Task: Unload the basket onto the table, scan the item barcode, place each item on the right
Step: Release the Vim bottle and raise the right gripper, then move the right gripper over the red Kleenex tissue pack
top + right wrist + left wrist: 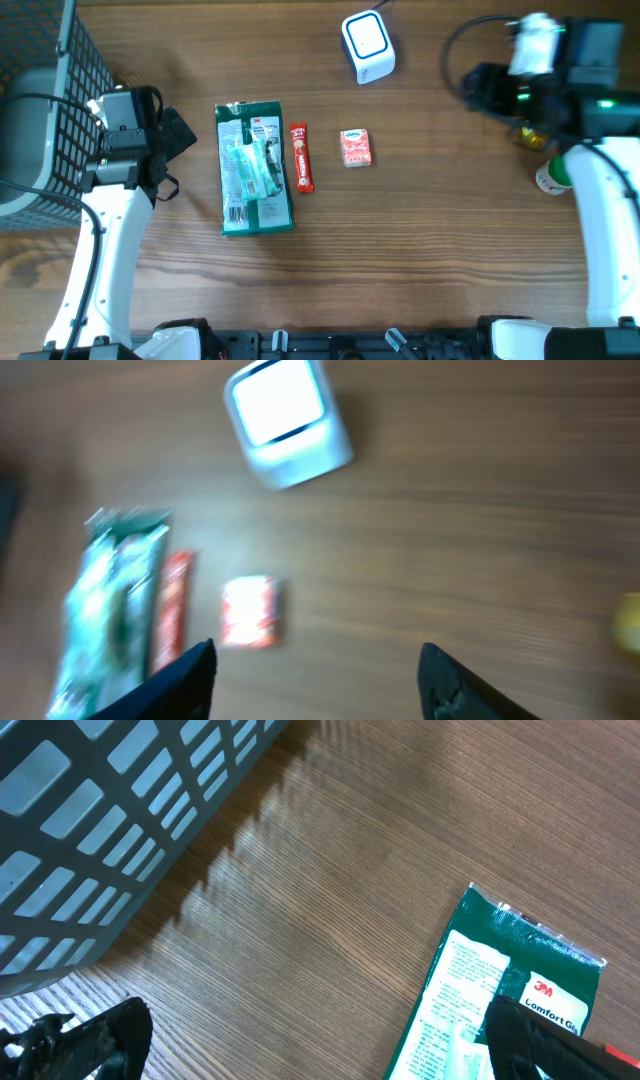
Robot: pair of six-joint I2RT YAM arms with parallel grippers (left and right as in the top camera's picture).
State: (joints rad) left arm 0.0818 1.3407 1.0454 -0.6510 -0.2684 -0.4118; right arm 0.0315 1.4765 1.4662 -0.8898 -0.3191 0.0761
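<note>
Three items lie on the wooden table: a green 3M package [254, 168], a red stick sachet [301, 157] and a small pink box [356, 148]. A white scanner [367, 46] stands at the back. My left gripper [172, 140] is open just left of the green package [500, 990], nothing between its fingers [95, 1040]. My right gripper [480, 88] hovers open and empty right of the scanner. Its blurred wrist view shows the scanner [285, 420], the pink box [250, 612], the sachet [172, 610] and the green package [105, 610] ahead of the gripper [315, 680].
A grey mesh basket [40, 110] stands at the far left, close behind my left gripper, and fills the top left as the basket [100, 810]. A green-capped bottle [550, 178] and a yellow object [533, 137] sit beside the right arm.
</note>
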